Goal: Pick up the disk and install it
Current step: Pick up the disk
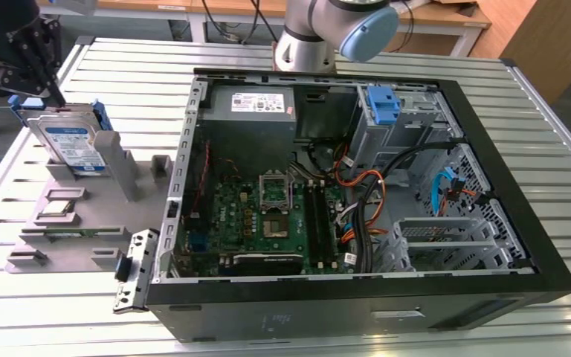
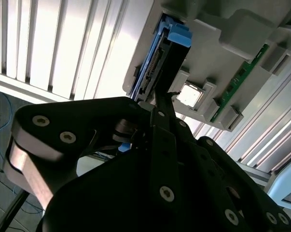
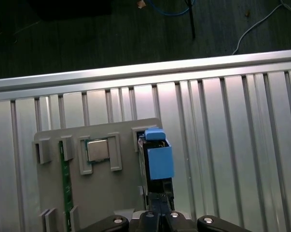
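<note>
The disk (image 1: pixel 75 145) stands on edge in a slot of a grey holder (image 1: pixel 87 216) at the exterior view's left, its white-and-blue label facing out and a blue carrier around it. My black gripper (image 1: pixel 57 98) hangs just above the disk's upper end, its fingers closed together with nothing visible between them. In the first wrist view the gripper (image 3: pixel 159 194) points down at the disk (image 3: pixel 159 162), right by its blue handle. In the second wrist view the gripper (image 2: pixel 170 94) sits close to the connector edge of the disk (image 2: pixel 152 63).
An open computer case (image 1: pixel 523 223) lies at the exterior view's right, with a motherboard, cables and a grey drive cage topped by a blue bracket (image 1: pixel 383 104). The holder (image 3: pixel 111 193) also carries a small square chip (image 3: pixel 98 150) and a green memory stick (image 3: pixel 64 183). The table is ribbed metal.
</note>
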`<state>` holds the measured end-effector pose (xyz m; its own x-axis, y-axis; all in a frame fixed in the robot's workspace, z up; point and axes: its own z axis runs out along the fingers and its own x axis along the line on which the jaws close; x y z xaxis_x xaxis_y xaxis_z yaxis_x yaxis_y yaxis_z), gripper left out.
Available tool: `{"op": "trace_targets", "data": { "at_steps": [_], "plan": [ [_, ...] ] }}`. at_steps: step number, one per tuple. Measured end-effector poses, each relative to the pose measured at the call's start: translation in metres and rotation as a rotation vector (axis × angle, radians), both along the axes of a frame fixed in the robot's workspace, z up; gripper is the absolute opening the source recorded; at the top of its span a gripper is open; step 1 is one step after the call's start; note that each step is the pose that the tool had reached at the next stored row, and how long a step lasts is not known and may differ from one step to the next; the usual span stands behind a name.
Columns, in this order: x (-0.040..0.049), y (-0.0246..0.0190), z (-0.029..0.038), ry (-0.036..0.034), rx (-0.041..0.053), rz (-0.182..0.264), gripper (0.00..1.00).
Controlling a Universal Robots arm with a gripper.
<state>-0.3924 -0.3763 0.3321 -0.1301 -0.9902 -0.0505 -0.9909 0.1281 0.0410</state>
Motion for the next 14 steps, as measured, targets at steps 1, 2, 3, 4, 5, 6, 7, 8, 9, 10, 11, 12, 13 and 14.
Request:
{"op": "trace_targets", "data": {
  "at_steps": [1, 2, 3, 4, 5, 6, 7, 8, 9, 10, 11, 12, 13, 14],
  "plan": [
    [-0.0004, 0.0000, 0.0000, -0.0004, 0.0000, 0.000, 0.10],
    [-0.0005, 0.0000, 0.0000, -0.0007, 0.0000, 0.000, 0.10],
    [-0.0009, 0.0000, 0.0000, -0.0010, 0.0000, 0.000, 0.10],
    [-0.0012, 0.0000, 0.0000, -0.0013, -0.0001, 0.000, 0.10],
    [-0.0015, 0.0000, 0.0000, -0.0017, 0.0000, 0.000, 0.10],
    [-0.0017, 0.0000, 0.0000, -0.0021, 0.0000, 0.000, 0.10],
    [-0.0020, 0.0000, 0.0000, -0.0024, 0.0000, 0.000, 0.10],
    [-0.0020, 0.0000, 0.0000, -0.0025, 0.0000, 0.000, 0.10],
    [-0.0020, 0.0000, 0.0000, -0.0026, 0.0000, 0.000, 0.10],
    [-0.0020, 0.0000, 0.0000, -0.0025, 0.0000, 0.000, 0.10],
    [-0.0023, 0.0000, -0.0002, -0.0127, 0.0000, 0.001, 0.10],
    [-0.0022, 0.0000, -0.0002, -0.0134, 0.0001, 0.002, 0.10],
    [-0.0022, 0.0000, -0.0002, -0.0135, 0.0001, 0.002, 0.10],
    [-0.0022, 0.0000, -0.0003, -0.0137, 0.0001, 0.002, 0.10]
  ]
}}
